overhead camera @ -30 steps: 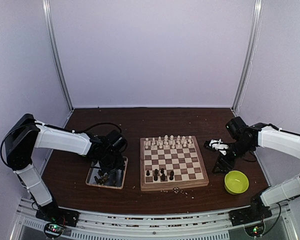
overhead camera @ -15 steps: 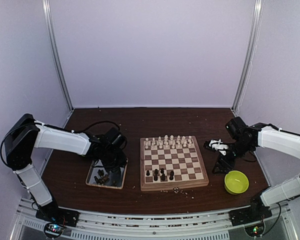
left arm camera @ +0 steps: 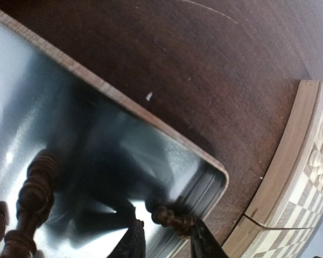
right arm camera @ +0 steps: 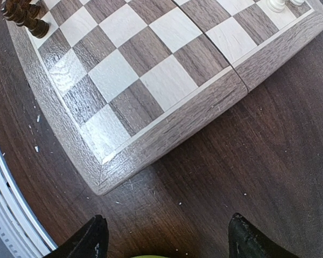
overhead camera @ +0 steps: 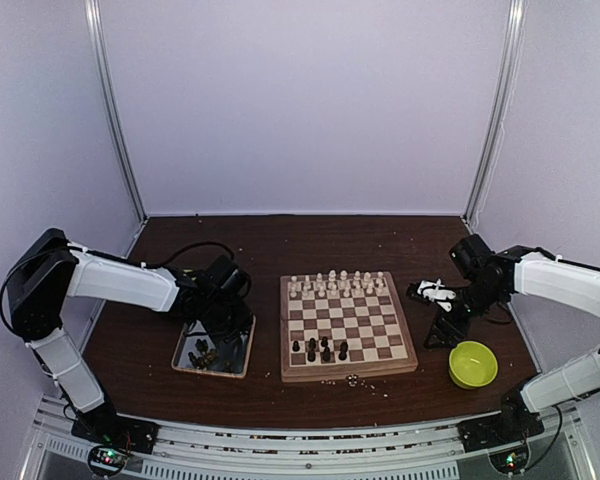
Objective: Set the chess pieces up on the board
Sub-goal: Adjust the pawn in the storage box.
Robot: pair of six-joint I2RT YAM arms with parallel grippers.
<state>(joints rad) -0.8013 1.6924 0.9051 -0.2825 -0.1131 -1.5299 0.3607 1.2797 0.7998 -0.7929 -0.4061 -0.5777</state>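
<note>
Silver tray [left arm camera: 21, 80], left gripper [left arm camera: 168, 237] part open over a blurred chessman [left arm camera: 172, 219]; right gripper [right arm camera: 164, 237] spread.

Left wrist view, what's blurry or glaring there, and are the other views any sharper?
Left wrist view: glare and a smeared dark reflection on the metal tray, nearby dark chessmen soft; right wrist view: chessboard crisp, slight sheen near its corner; top view: even light, no glare.
</note>
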